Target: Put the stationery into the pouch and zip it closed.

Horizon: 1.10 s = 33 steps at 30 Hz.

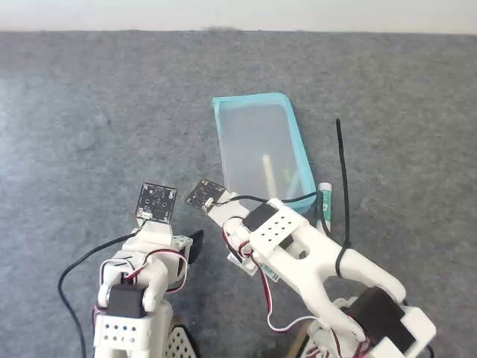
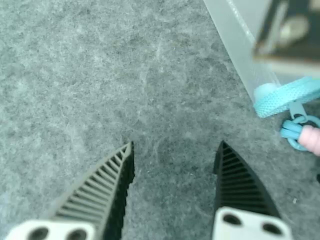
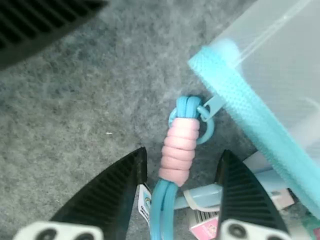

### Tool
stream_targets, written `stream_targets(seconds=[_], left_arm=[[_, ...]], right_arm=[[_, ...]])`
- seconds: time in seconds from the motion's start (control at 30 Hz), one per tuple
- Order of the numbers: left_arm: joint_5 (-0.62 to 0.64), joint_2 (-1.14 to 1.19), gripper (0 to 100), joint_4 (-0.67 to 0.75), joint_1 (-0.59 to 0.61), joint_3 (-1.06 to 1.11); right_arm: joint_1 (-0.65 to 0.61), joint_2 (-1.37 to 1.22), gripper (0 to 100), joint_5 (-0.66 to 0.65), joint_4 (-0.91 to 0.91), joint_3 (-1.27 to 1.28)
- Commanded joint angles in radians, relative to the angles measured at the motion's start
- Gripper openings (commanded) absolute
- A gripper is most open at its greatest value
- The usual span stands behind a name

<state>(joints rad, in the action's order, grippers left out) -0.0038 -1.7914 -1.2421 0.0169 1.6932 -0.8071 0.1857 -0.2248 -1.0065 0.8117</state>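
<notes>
Desk (image 1: 89,112): grey felt. It carries the pouch and both arms.
Pouch (image 1: 257,142): translucent with a teal edge. It lies flat near the middle of the desk, its near corner by the right arm's wrist camera.
Stationery, high view: a pale stick (image 1: 266,173) shows through the pouch wall. A green-and-white pen (image 1: 326,203) lies on the desk just beside the pouch's long edge.
Zipper pull (image 3: 207,112): sits at the end of the teal zipper tape (image 3: 235,95) at the pouch's corner. A blue cord runs from it through a pink bead (image 3: 179,147).
Right pincer (image 3: 182,155): spread. The bead and cord lie between its fingers, and neither finger touches them.
Right wrist view adds: white and pink paper tags (image 3: 205,217) under the cord.
Left pincer (image 2: 172,167): spread above bare felt, with nothing between its fingers.
Left wrist view adds: the pouch's corner (image 2: 235,45) and the tape end (image 2: 285,97) lie off to one side, apart from the left pincer. The bead (image 2: 311,141) shows at the picture's edge.
</notes>
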Motion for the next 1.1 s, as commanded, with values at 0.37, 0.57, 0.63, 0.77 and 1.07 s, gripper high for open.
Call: stream_targets(seconds=[0.37,0.57,0.63,0.77,1.07], left_arm=[[0.014,-0.005,25,-0.006,0.005,-0.008],[0.014,-0.005,25,-0.006,0.005,-0.008],[0.014,-0.005,25,-0.006,0.005,-0.008],[0.014,-0.005,25,-0.006,0.005,-0.008],[0.014,-0.005,25,-0.006,0.005,-0.008]], right_arm=[[-0.004,0.071,9.7,0.014,0.056,0.0],[0.024,0.071,0.8,0.011,0.053,0.0],[0.05,0.071,0.6,0.011,0.054,0.0],[0.087,0.085,0.6,0.011,0.047,-0.005],[0.211,0.291,0.6,0.009,-0.133,-0.153]])
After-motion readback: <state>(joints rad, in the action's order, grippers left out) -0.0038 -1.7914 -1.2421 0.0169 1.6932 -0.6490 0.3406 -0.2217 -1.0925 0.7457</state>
